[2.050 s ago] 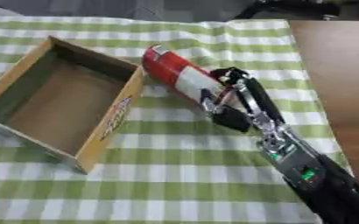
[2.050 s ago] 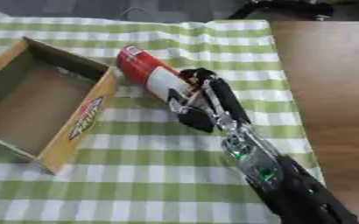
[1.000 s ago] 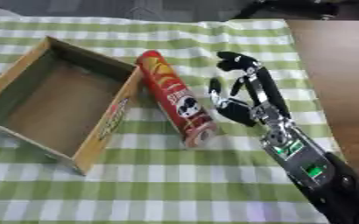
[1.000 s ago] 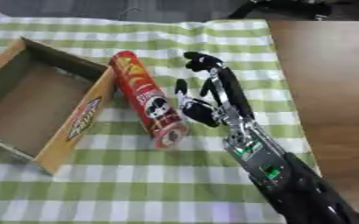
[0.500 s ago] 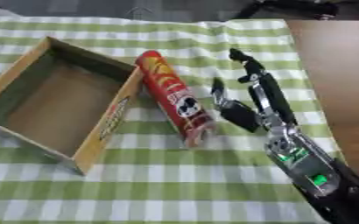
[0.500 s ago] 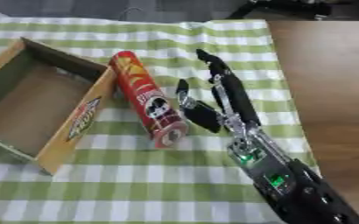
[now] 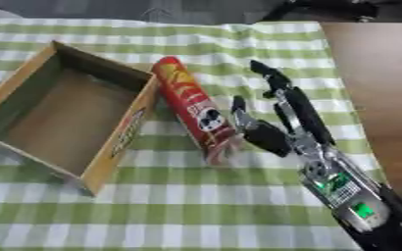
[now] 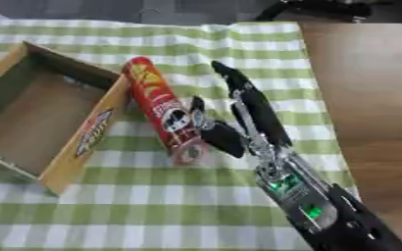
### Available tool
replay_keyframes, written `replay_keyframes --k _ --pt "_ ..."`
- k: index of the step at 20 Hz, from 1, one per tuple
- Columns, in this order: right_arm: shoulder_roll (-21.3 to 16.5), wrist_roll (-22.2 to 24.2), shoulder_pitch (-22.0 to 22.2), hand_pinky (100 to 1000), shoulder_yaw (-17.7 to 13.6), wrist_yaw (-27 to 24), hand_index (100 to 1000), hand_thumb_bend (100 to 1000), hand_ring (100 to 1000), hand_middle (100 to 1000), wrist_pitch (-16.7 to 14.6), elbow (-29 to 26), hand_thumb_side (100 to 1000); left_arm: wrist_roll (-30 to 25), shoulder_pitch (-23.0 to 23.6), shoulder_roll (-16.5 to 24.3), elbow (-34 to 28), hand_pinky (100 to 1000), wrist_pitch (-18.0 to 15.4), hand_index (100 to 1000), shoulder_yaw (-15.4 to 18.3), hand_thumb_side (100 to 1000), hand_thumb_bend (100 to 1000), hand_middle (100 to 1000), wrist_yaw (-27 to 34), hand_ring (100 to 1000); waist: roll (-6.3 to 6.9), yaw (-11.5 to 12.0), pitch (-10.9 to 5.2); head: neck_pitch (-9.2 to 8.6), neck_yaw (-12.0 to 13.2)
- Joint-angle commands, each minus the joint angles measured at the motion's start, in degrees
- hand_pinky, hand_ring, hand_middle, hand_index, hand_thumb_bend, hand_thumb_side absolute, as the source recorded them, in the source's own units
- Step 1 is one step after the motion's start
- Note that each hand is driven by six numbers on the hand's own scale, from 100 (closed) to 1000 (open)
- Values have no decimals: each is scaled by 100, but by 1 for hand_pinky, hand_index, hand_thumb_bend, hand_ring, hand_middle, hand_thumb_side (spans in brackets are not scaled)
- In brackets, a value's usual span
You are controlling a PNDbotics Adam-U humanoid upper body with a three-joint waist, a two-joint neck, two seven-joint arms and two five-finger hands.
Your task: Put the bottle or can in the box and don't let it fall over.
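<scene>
1 red can (image 7: 194, 111) lying flat, just left of open right hand (image 7: 277, 122).

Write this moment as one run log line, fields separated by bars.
right hand: open, beside can | red can: lying on cloth, against box wall | cardboard box: holds nothing | left hand: not in view

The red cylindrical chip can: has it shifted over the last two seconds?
Yes. The red cylindrical chip can has swung closer to the cardboard box; it now lies alongside the box's right wall, and the right hand is open beside it.
</scene>
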Motion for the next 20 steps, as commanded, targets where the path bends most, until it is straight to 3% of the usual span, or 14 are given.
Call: replay_keyframes --k 1,4,8,20 --pt "-103 153 -20 771 38 47 1000 100 1000 928 49 -213 663 -13 -24 95 -119 555 -21 700 47 727 119 651 -21 520 -69 12 -165 4 -24" --pt "-77 289 -25 775 129 35 1000 100 1000 941 72 -245 700 -20 -19 98 -118 556 -22 700 42 726 120 651 -29 520 -83 17 -201 22 -38" --pt "22 483 -73 784 263 118 1000 100 1000 950 88 -184 681 -37 -27 104 -116 556 -21 700 31 727 118 651 -40 520 -89 28 -229 30 -57" --pt "330 568 -175 824 475 685 1000 100 1000 957 140 530 687 -48 -13 100 -109 557 -22 700 23 725 122 650 -24 520 -81 47 -221 14 -93"
